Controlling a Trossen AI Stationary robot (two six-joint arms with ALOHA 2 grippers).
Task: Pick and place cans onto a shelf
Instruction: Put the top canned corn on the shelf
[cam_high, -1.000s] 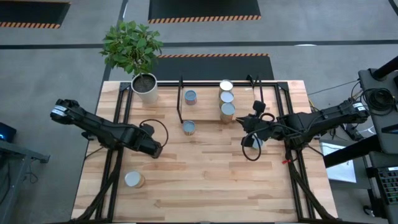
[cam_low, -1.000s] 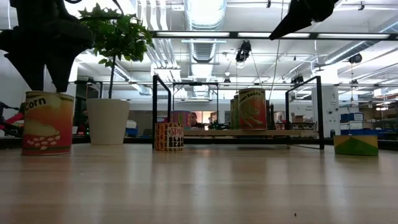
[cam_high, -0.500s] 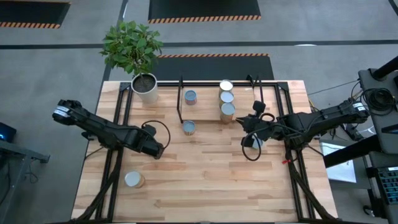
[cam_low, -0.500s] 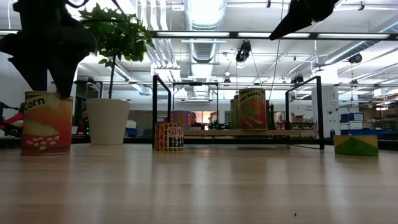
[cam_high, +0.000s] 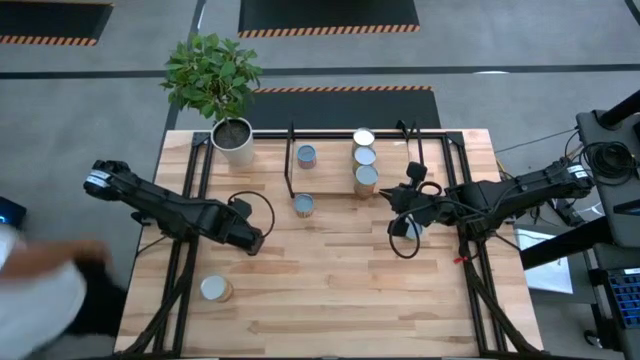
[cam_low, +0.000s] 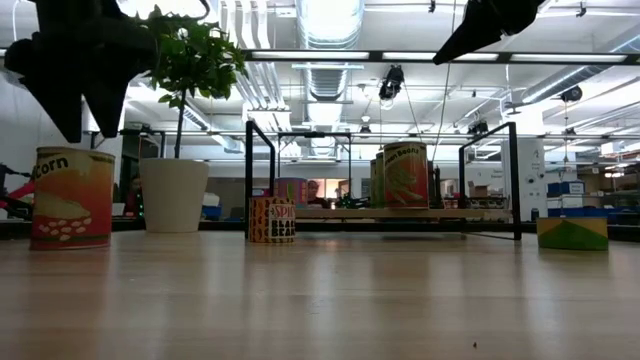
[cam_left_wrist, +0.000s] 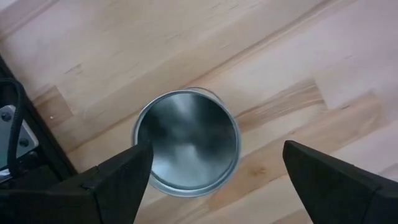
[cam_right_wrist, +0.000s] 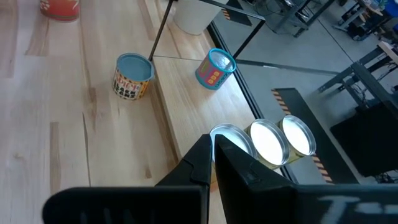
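My left gripper (cam_high: 247, 240) is open and stands above a can with a "corn" label (cam_low: 70, 198). In the left wrist view its fingers flank the can's silvery top (cam_left_wrist: 186, 142) without touching it. This can (cam_high: 215, 289) stands upright on the table's near left. My right gripper (cam_right_wrist: 213, 149) is shut and empty, held high over a can (cam_high: 412, 230) right of the shelf. The black-rod shelf (cam_high: 292, 160) bears three cans in a row (cam_high: 365, 157) and a blue one (cam_high: 306, 155). Another can (cam_high: 303, 205) stands before it.
A white pot with a green plant (cam_high: 232, 135) stands at the far left corner, beside the shelf. A person (cam_high: 40, 285) shows blurred just off the table's near left. Bare wood lies across the table's near half (cam_high: 340, 290).
My left gripper has risen a little over the corn can, staying open. A person has come into view off the table's near left corner.
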